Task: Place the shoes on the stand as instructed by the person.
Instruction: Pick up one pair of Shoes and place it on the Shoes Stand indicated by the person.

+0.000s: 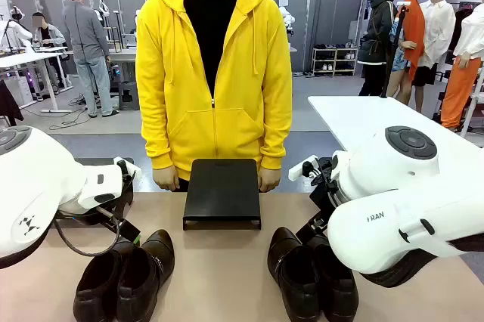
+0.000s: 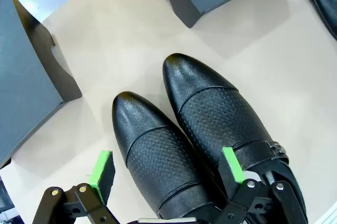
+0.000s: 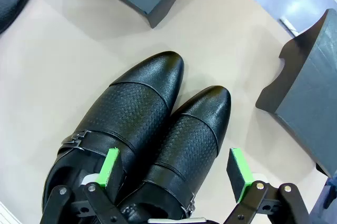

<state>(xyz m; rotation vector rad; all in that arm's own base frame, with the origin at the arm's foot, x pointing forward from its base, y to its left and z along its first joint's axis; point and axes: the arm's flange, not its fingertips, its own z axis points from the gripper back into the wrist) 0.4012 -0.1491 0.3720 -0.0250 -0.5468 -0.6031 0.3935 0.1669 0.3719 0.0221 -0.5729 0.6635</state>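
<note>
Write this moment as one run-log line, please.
left gripper: open over left shoe pair | right gripper: open over right shoe pair | stand: no shoe yet | person: standing behind stand

You had the glossy black left pair and right pair upright on the table, well apart, toes toward the person.

Front cam toward person; wrists close-down

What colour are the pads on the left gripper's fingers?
Green pads; clearest in the left wrist view.
</note>
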